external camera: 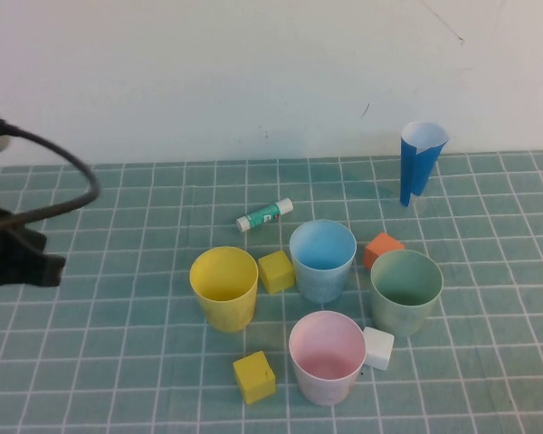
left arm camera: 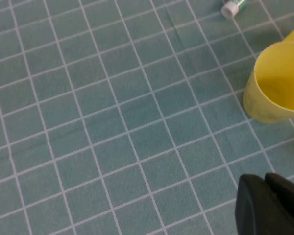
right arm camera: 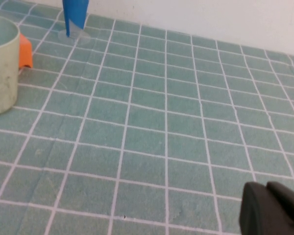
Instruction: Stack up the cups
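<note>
Desk (external camera: 118, 362): a green mat ruled in white squares, set against a white wall (external camera: 253, 63).

Four tapered plastic cups stand upright and apart at the desk's middle, none nested, all showing empty interiors: yellow cup (external camera: 224, 287) nearest the robot's left, light blue cup (external camera: 322, 259) farthest back, pale green cup (external camera: 405, 291) toward the right, pink cup (external camera: 327, 356) nearest the robot.

One dark-blue paper cone (external camera: 419, 160) stands upright near the wall, well behind the green cup.

Four small cubes: a yellow cube (external camera: 276, 271) between the yellow and blue cups, a second yellow cube (external camera: 254, 377) just left of the pink cup, an orange cube (external camera: 382, 250) between the blue and green cups, a white cube (external camera: 377, 348) touching the pink cup's right side.

One glue stick (external camera: 264, 215) lies behind the blue cup; its green label cannot be read.

Left hand (external camera: 23, 258): at the desk's left edge, well apart from the cups; shut, holding nothing. Right hand (right arm camera: 272, 210): seen only in its wrist view, over bare mat; shut, holding nothing.
</note>
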You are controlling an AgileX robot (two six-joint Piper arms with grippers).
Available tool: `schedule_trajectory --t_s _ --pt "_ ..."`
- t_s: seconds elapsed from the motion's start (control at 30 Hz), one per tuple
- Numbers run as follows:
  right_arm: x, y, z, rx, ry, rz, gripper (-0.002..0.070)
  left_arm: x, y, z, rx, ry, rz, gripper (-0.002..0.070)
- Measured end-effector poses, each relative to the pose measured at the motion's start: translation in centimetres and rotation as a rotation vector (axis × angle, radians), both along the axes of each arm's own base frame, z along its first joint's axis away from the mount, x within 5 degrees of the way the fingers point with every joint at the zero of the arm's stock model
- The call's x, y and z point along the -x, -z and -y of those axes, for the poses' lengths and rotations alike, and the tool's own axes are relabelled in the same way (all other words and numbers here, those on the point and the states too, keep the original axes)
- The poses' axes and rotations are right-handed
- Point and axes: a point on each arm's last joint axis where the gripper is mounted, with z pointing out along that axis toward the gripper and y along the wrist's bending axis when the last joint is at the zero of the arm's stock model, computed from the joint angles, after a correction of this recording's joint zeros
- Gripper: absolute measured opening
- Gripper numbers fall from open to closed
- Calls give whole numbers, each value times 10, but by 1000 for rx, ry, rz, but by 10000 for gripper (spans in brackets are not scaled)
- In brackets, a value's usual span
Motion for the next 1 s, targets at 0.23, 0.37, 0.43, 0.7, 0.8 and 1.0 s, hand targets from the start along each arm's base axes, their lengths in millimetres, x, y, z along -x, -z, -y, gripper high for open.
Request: schedule_trajectory --t_s 0.23,0.37,0.43,0.7,0.8,1.0 --pt "0 0 0 0 0 0 -1 -53 19 41 -103 84 -131 -2" --pt "0 0 0 0 0 0 -1 -71 26 62 -103 117 -168 -2" --pt "0 0 0 1 0 0 -1 -81 31 71 -106 132 -199 -2" --pt "0 0 -6 -218 10 1 -1 -112 57 93 -89 143 -334 92" --pt "0 -1 -12 -451 13 -10 -1 -123 72 98 -91 134 -380 249" --pt "1 -5 -24 -849 6 -33 -1 -146 97 107 -88 99 -444 458"
